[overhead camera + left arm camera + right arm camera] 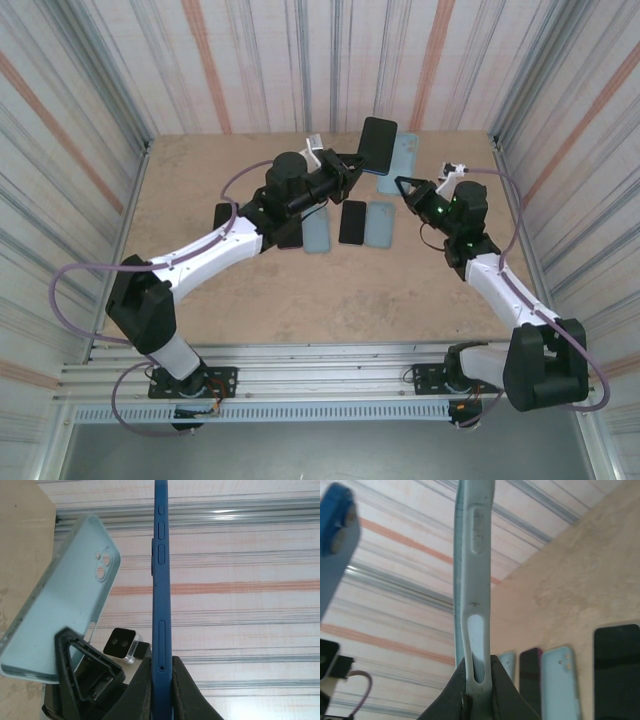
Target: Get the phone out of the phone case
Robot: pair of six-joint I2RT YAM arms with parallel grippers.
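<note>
Phone (161, 605) edge-on at left wrist, case (472, 580) edge-on at right wrist.

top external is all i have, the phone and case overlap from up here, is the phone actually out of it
observer: yes. the left wrist view shows the blue phone edge-on and bare, clamped in the left gripper, with the light blue case apart beside it.
operator: what has the case
observer: the right gripper. its wrist view shows the jaws shut on one end of the case, seen edge-on.
operator: which way is the phone's back facing
observer: toward the right gripper. the right wrist view shows the phone's camera lenses at upper left.
</note>
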